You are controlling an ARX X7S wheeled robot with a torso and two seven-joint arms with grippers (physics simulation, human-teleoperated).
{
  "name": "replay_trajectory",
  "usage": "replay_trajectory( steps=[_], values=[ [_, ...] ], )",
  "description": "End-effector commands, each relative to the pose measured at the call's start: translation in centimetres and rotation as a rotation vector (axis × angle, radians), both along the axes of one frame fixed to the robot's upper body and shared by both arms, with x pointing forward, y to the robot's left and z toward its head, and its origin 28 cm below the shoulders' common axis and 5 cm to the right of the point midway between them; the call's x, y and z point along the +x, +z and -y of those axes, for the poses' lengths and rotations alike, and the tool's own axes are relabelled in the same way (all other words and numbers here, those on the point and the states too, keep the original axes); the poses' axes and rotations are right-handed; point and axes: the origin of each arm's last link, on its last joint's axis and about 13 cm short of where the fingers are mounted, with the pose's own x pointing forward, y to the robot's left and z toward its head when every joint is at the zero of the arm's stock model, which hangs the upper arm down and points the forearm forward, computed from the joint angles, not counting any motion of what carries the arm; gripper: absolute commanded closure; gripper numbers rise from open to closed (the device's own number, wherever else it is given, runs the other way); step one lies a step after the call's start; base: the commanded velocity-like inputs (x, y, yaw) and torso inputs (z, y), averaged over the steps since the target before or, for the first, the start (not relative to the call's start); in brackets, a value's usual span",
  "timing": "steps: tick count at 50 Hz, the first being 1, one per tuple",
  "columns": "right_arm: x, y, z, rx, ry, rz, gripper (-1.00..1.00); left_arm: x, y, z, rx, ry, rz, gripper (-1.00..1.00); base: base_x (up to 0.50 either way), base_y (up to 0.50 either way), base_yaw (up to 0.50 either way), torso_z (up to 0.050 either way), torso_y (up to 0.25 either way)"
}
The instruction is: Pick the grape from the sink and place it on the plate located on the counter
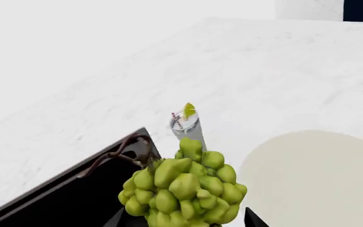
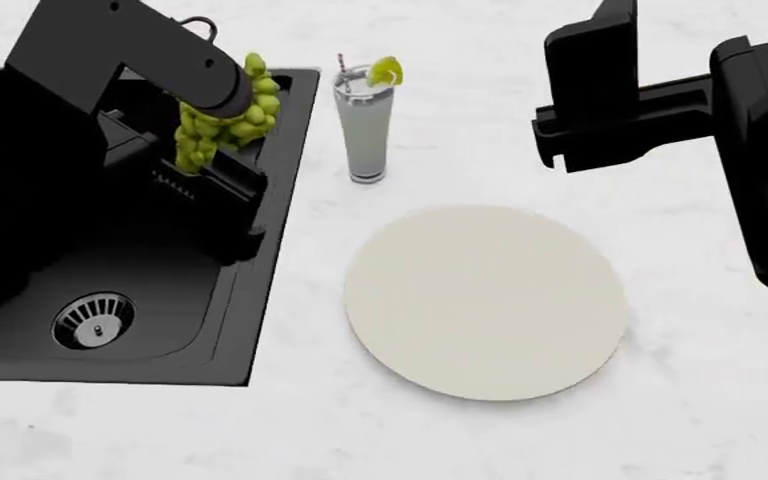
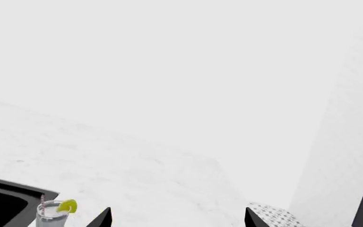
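Note:
The yellow-green grape bunch [image 2: 228, 118] with its curly brown stem [image 1: 115, 153] is held in my left gripper [image 2: 217, 135], lifted above the right side of the black sink [image 2: 131, 300]. It fills the space between the fingertips in the left wrist view [image 1: 181, 189]. The cream-white plate [image 2: 486, 300] lies on the marble counter [image 2: 491, 440], right of the sink, and shows in the left wrist view [image 1: 317, 179]. My right gripper [image 3: 178, 220] is open and empty, raised high above the counter's far right; its arm [image 2: 651, 90] shows in the head view.
A tall glass [image 2: 368, 125] with a lime wedge and straw stands on the counter between the sink's rim and the plate's far side; it also shows in both wrist views [image 1: 188, 127] [image 3: 52, 215]. A silver drain strainer [image 2: 93, 320] sits in the basin.

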Motion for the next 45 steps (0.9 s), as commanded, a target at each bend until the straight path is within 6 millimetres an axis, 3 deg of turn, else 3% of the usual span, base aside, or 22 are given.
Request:
replay_trajectory(
  steps=[1,22,31,36,45],
  values=[
    [0.16,-0.23,-0.31,0.019,0.021,0.009,-1.0,0.12,-0.35,0.02,-0.055,0.023,0.031,1.0,-0.04,-0.5,0.0,0.0,0.0],
    [-0.02,-0.08,-0.37,0.022,0.026,0.012,-1.0,-0.03,-0.34,0.06,-0.054,0.018,0.031,1.0,-0.04,-0.49,0.0,0.0,0.0],
    [0.08,-0.13,-0.41,0.017,0.03,0.013,-1.0,0.09,-0.31,0.04,-0.055,0.018,0.031,1.0,0.0,-0.03,0.0,0.0,0.0],
    [0.04,-0.12,-0.46,0.003,0.031,0.021,-1.0,0.07,-0.25,0.09,-0.055,0.016,0.032,1.0,0.01,-0.5,0.0,0.0,0.0],
    [0.13,-0.13,-0.49,-0.005,0.03,0.029,-1.0,0.01,-0.21,0.17,-0.052,0.015,0.034,1.0,0.32,-0.19,0.0,0.0,0.001]
  ],
)
